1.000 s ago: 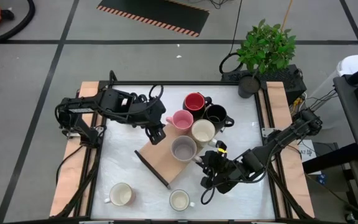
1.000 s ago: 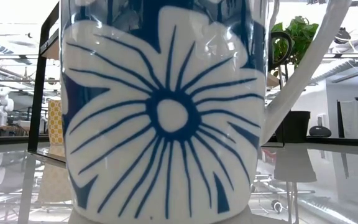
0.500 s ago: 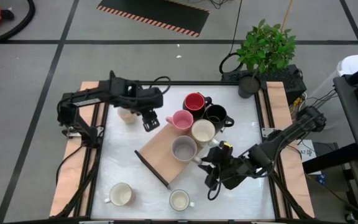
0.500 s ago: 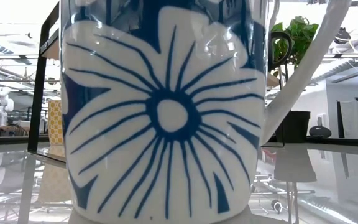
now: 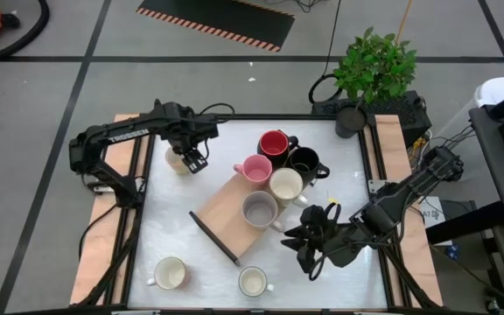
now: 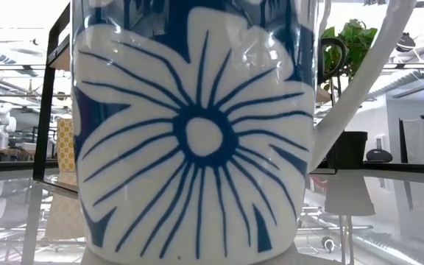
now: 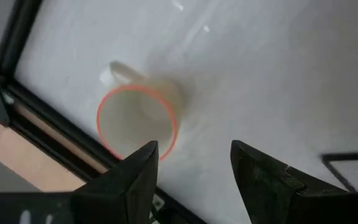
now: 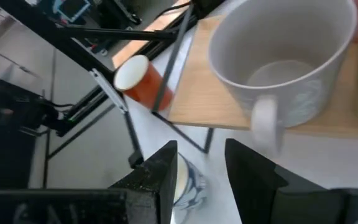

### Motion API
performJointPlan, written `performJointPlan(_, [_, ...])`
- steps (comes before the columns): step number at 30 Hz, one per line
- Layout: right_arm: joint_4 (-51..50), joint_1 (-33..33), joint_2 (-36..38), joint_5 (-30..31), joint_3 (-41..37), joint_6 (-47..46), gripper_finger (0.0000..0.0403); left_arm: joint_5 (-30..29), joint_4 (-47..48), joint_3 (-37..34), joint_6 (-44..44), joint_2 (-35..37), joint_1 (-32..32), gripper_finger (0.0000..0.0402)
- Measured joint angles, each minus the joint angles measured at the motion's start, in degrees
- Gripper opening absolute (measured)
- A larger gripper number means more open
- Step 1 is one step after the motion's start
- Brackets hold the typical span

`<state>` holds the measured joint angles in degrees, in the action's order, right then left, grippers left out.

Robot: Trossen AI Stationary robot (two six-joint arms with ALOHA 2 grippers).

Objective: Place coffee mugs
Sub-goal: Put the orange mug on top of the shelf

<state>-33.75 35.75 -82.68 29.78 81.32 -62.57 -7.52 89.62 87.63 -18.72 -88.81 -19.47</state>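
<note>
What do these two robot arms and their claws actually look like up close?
Both arms are dark, nearly black, built of jointed segments with black cables looped along them. The left arm carries pale lettering along its side. The left gripper and the right gripper each end in two flat, blocky black fingers, matte and angular, like a small pair of tongs.

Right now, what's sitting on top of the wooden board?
On the wooden board stands the grey mug; the pink mug and a cream mug sit at its far edge. The board beneath them is in plain view.
</note>
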Motion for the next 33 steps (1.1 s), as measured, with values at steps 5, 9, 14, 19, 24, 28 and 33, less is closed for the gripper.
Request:
performJointPlan(5, [1.0,0.39,0.01,0.0,0.0,0.0,0.0123,0.94,-3.27,-6.67,0.24,0.6,-3.75,0.0207])
performJointPlan(9, [0.95,0.39,0.01,0.02,0.0,0.5,0.0123,4.8,-4.72,-11.84,0.19,0.67,-6.42,0.0207])
performJointPlan(14, [0.52,0.37,0.01,0.07,0.0,0.85,0.0123,4.95,-8.85,-16.91,0.18,0.73,-8.18,0.0207])
performJointPlan(19, [0.49,0.37,0.01,0.09,0.0,0.85,0.0123,5.38,-14.75,-20.96,1.73,0.77,-10.06,0.0207])
performJointPlan(24, [0.51,0.37,0.01,0.0,0.0,1.16,0.0123,7.66,-17.24,-24.64,2.2,0.69,-11.89,0.0192])
performJointPlan(28, [0.51,0.37,0.01,0.0,0.0,1.3,0.0123,7.71,-17.27,-25.29,3.5,0.78,-11.86,0.0123])
performJointPlan(33, [0.42,0.37,0.01,0.03,0.0,2.42,0.0123,8.43,-16.69,-23.96,4.86,2.46,-10.15,0.0019])
